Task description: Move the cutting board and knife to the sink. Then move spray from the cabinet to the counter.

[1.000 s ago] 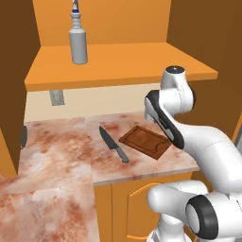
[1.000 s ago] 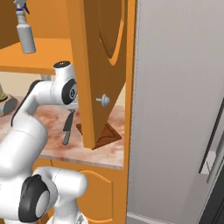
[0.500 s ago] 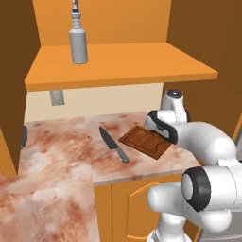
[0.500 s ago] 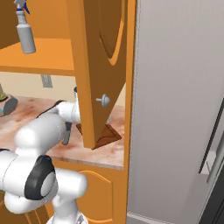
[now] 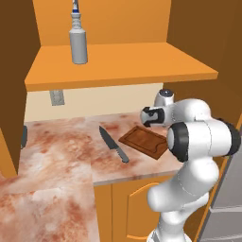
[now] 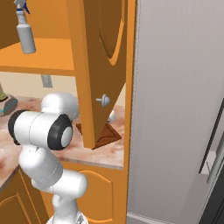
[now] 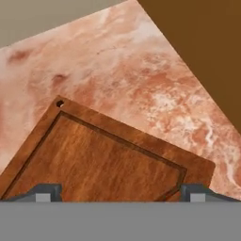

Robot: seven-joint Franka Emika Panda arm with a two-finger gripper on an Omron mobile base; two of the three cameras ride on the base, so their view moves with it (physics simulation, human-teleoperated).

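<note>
Cutting board (image 7: 103, 160) under open end effector (image 7: 120, 192).

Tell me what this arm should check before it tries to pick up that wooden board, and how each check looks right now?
1. Jaws wide apart: ok. The gripper is open, its tips standing over the cutting board.
2. Nothing held: ok, no object between the tips.
3. Board lying flat on the counter: ok.
4. Board's top bare: ok. The knife lies beside it, apart.
5. Tips low enough to grasp an edge: not yet; they are still clearly above the board.
6. Spray standing upright on the cabinet shelf, out of the way: ok.
</note>
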